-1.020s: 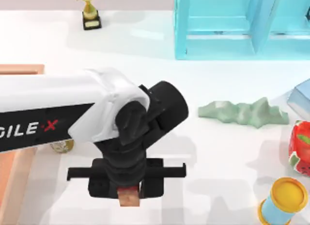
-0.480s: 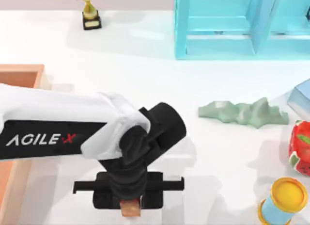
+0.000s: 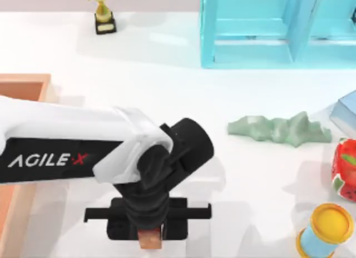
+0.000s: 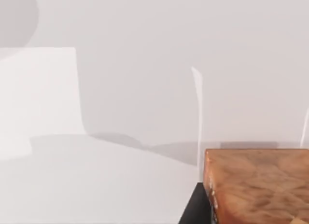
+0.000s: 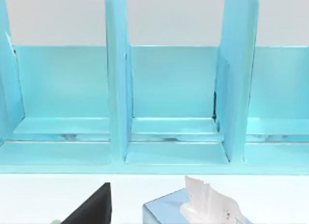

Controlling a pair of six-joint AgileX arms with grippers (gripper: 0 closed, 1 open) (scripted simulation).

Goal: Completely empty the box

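At the lower centre of the top view, the left gripper is seen clamped on a small brown wood-grained block above the white tabletop, barely shifted from half a second ago. The large orange-tan open wooden box lies at the left edge, more uncovered than a second ago. The right gripper's state cannot be told.

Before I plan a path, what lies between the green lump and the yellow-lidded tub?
In the top view, bare white table lies between the green lump and the yellow-lidded tub; nothing stands on that stretch.
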